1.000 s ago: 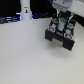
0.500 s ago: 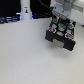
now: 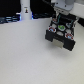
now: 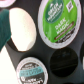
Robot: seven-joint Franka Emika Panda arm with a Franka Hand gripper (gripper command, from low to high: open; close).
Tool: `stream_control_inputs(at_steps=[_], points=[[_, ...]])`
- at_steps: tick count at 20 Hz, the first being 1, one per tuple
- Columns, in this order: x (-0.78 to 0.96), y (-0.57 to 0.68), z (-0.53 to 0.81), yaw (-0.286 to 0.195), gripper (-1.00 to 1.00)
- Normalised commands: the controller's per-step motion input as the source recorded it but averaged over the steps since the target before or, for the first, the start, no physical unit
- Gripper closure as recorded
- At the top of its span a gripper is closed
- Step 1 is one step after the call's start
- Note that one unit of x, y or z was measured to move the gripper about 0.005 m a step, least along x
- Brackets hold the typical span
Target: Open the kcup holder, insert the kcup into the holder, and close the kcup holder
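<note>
White table (image 3: pixel 25 55); kcup (image 4: pixel 61 22), green-lidded, sits in black kcup holder (image 3: pixel 61 34).

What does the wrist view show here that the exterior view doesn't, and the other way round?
Only the wrist view shows the print on the kcup lid and an empty slot. Only the exterior view shows the whole kcup holder on the white table, the arm above it. Both share the green-lidded kcup in the tray. The jaws' state is unclear.
</note>
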Motion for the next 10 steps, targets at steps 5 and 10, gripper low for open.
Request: stream_control_inputs(at_steps=[5, 10], points=[[0.48, -0.48, 0.28, 0.063, -1.0], [0.56, -0.47, 0.26, 0.051, -1.0]])
